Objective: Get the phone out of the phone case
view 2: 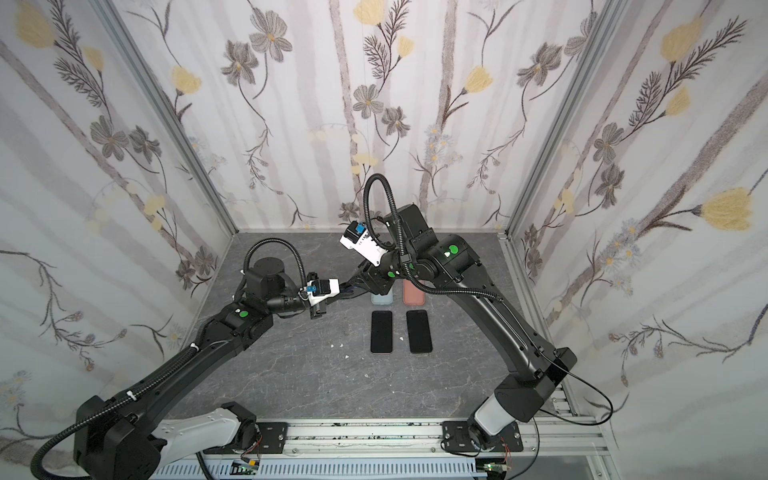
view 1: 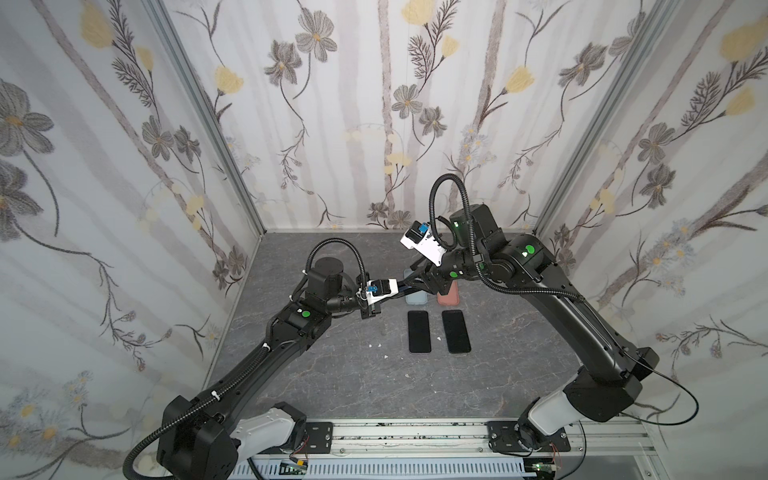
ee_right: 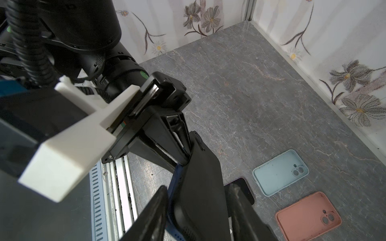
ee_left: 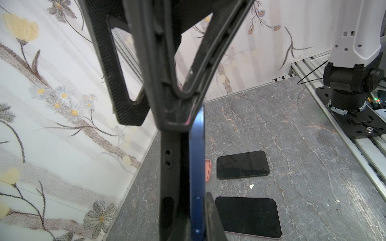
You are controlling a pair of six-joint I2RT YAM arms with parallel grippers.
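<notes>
Two bare phones (view 1: 418, 331) and two emptied cases (ee_right: 279, 175) lie on the table (view 1: 332, 374). A blue phone (ee_left: 197, 167) hangs midair, partly peeled from its black phone case (ee_left: 169, 167). The left claw (ee_left: 177, 123) is clenched on the case's end (the right claw (ee_right: 196, 188) straddles it, grip unclear).

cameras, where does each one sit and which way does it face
Both top views: high above the front rail, looking down toward the back wall; left arm and right arm show.
Left wrist: on the left arm, looking along the left gripper at the cased phone.
Right wrist: on the right arm, looking along the right gripper at that phone.
Shared: both wrist views show the pink case.
</notes>
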